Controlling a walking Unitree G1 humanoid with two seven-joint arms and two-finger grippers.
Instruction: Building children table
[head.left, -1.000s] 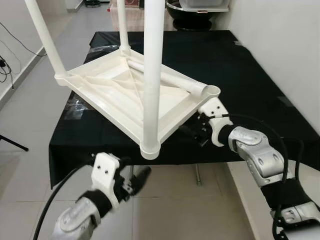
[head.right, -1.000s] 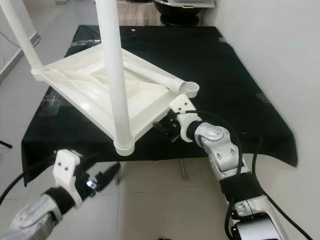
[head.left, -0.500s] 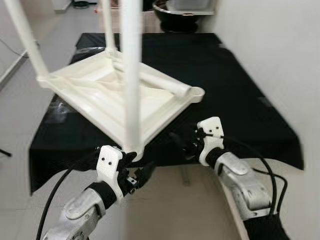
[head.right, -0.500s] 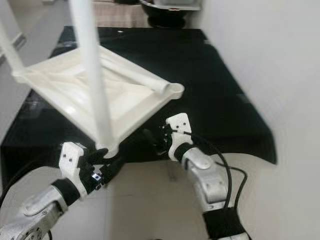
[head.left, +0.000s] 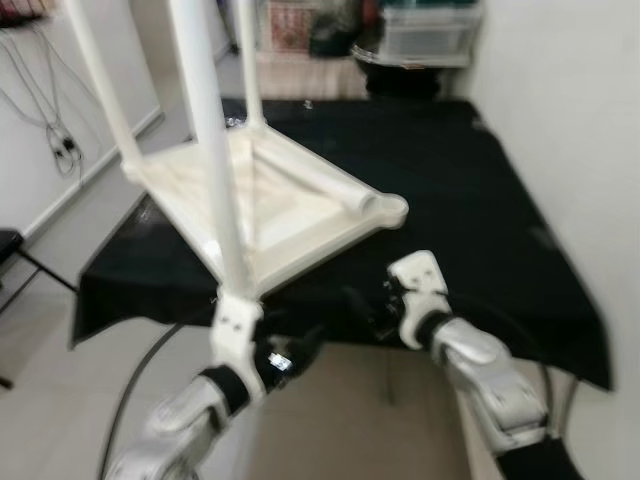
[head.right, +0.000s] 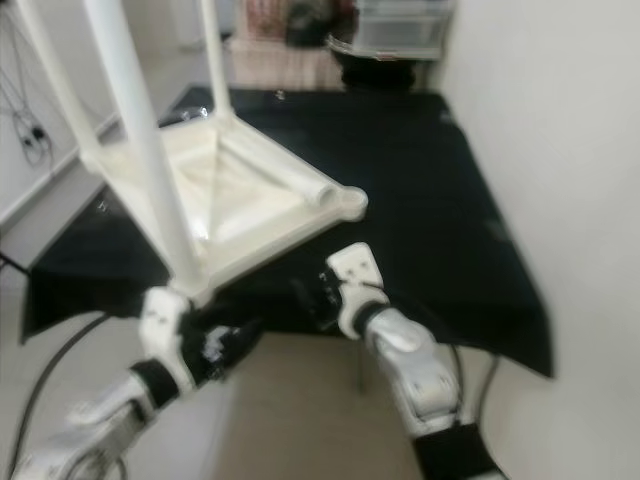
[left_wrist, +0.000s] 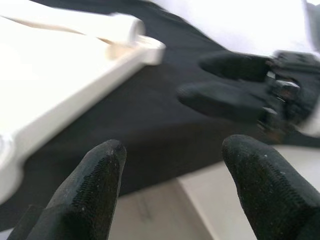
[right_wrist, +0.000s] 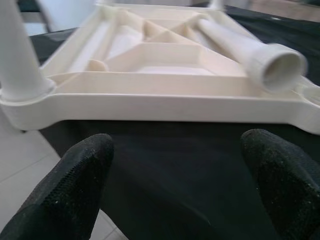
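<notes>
— Main object and its placement?
— White children's table (head.left: 270, 205), upside down on a black tabletop (head.left: 470, 190), ribbed underside facing up. Three legs (head.left: 205, 150) standing upright in corner sockets. Fourth leg (right_wrist: 250, 50) lying loose across the underside, open end close to the empty corner socket (head.left: 393, 208).

— Position of that empty corner?
— On the right, over the black tabletop, back from its front edge.

— Left gripper?
— Left gripper (left_wrist: 170, 165) held low, just below the front corner of the white table where the nearest upright leg stands. Fingers (left_wrist: 90, 190) spread wide, nothing between them. Black cloth and pale table edge seen past them.

— Right gripper?
— Right gripper (right_wrist: 175, 180) at the front edge of the black tabletop, in front of the corner with the empty socket. Fingers (right_wrist: 75, 180) likewise wide apart and holding nothing, aimed at the flat side of the white table.

— Contact with the table?
— Hard to say from the blurred head views; apparently apart in both wrist views.

— Surroundings?
— White wall (head.left: 560, 120) to the right, storage boxes (head.left: 425, 35) beyond the far end, cables (head.left: 55, 140) by the left wall.
</notes>
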